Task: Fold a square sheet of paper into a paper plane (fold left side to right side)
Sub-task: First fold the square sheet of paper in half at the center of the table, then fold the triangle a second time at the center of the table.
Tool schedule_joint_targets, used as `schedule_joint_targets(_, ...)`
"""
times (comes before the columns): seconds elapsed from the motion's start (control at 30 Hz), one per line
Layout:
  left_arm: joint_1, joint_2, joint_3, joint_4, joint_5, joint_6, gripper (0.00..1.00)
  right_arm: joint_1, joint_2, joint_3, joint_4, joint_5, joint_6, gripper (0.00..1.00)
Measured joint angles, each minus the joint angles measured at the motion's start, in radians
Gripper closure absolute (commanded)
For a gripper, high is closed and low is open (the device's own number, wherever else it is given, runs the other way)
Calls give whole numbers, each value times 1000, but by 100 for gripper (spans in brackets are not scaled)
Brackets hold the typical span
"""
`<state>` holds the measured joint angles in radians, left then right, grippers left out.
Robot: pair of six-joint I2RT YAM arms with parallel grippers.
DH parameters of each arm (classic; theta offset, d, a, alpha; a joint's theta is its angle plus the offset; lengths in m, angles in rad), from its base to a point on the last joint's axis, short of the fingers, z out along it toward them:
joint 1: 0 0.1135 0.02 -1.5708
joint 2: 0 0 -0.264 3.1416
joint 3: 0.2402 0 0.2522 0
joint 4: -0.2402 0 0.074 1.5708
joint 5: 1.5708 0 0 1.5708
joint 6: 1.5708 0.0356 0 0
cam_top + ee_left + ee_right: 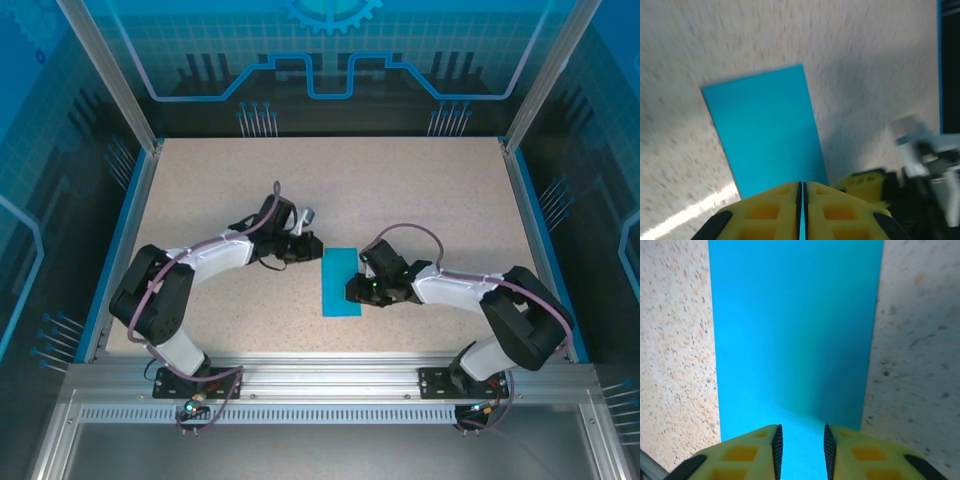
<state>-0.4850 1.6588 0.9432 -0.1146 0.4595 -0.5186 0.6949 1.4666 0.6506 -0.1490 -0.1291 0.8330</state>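
The square sheet of paper lies flat on the speckled table, folded in half into a narrow cyan rectangle. My left gripper is at its far left corner. In the left wrist view the yellow fingers stand almost together with a hairline slit between them, over the near edge of the sheet. My right gripper is at the sheet's near right edge. In the right wrist view it is open, low over the sheet, with cyan paper showing in the gap.
The beige table has a blue raised border on its sides and clear panels behind. A blurred yellow and black part shows right of the sheet in the left wrist view. Bare tabletop lies all around the paper.
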Motion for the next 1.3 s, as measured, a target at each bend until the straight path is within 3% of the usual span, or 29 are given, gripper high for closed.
schedule_joint_targets(0.23, -47, 77, 0, 0, 8, -30, 86, -39, -151, 8, -73, 61, -106, 44)
schedule_joint_targets(0.47, -74, 179, 24, 7, 7, -33, 86, -68, -180, -11, -87, 60, -119, 31)
schedule_joint_targets(0.6, -82, 198, 40, -18, -15, -30, 86, -72, -180, -22, -95, 39, -114, 19)
schedule_joint_targets(0.7, -83, 206, 55, -39, -30, -28, 86, -93, -180, -23, -97, 8, -106, 2)
schedule_joint_targets(0.73, -83, 207, 55, -41, -34, -26, 86, -102, -180, -24, -97, -3, -102, 0)
schedule_joint_targets(1.1, -87, 208, 55, -46, -45, -26, 86, -153, -131, -39, -57, -143, -66, 0)
schedule_joint_targets(1.3, -89, 208, 47, -37, -45, -26, 86, -153, -91, -39, -51, -201, -58, 14)
